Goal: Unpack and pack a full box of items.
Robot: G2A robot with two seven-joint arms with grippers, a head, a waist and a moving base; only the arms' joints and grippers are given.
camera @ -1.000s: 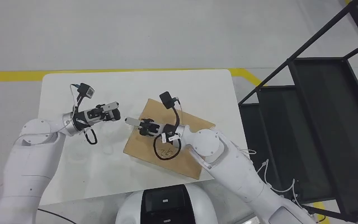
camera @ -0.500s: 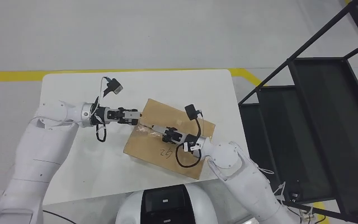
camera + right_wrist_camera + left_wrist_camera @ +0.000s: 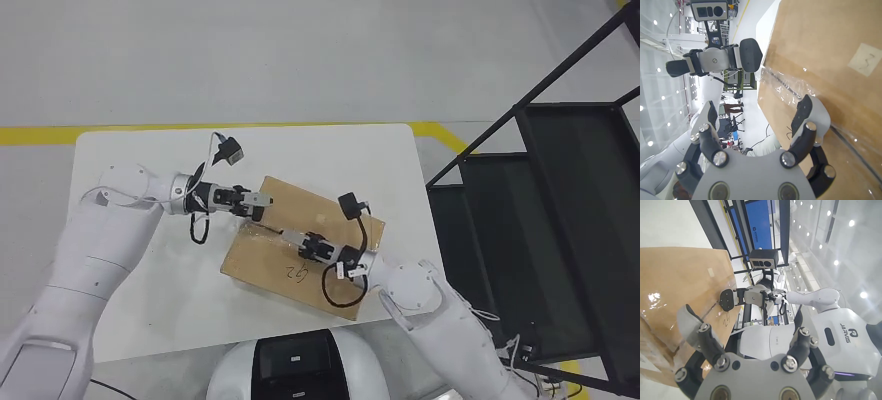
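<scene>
Top view: a closed cardboard box [image 3: 300,205] sits askew on the white table [image 3: 330,150], toward its front right corner. A strip of clear tape [image 3: 255,232] runs along the box's top seam. The left gripper [image 3: 264,200] hovers at the box's far left corner, and the right gripper [image 3: 283,236] lies over the taped seam. Black metal stairs [image 3: 540,200] stand beyond the table's right edge.

Left wrist view: the left gripper's fingers are spread wide with nothing between them, just beside the box's edge.

Right wrist view: the right gripper's fingers are likewise parted and empty, one pad [image 3: 800,115] touching the box top at the tape.
</scene>
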